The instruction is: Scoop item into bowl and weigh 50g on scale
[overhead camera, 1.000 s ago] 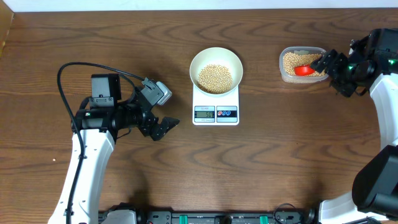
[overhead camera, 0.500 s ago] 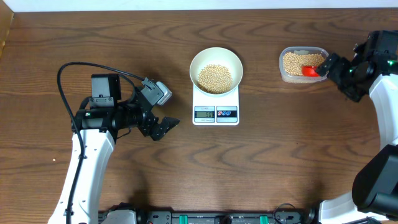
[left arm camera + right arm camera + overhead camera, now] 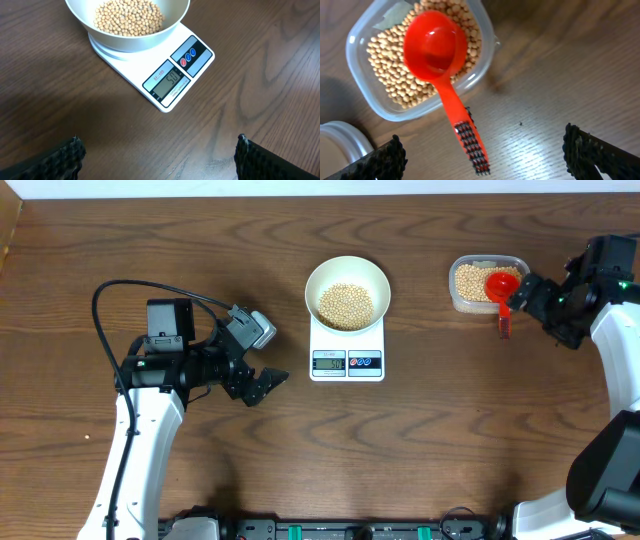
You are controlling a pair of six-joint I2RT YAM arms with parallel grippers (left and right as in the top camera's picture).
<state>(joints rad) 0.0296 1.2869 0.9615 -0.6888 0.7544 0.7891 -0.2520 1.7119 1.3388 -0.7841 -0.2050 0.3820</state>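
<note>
The left claw (image 3: 262,382) hovers over the dark wooden tabletop (image 3: 450,440) to the left of the scale, its fingers spread wide and gripping nothing. It takes no part in the weighing as things stand.

Next comes the round plain white bowl (image 3: 313,280), which sits squarely on the small flat white rectangular kitchen scale (image 3: 347,362). A shallow heap of small round beige-tan beans (image 3: 345,304) covers the bottom of the bowl and leaves its walls bare. In the left wrist view the scale's grey digital display (image 3: 167,82) appears to show the target weight, though the digits are small. On that reading the scooping and weighing look finished, with nothing left except perhaps clearing the arms away.

Further right stands a clear rounded-rectangular plastic tub (image 3: 453,285), well apart from the scale and still holding plenty of beans. A red plastic scoop (image 3: 436,47) lies with its empty cup on those beans. Its handle reaches out over the tub's rim towards the tabletop.

At the far right the right claw (image 3: 530,298) hangs just beside the tub with its fingers spread wide. It does not touch the scoop's handle, so the scoop lies free.
</note>
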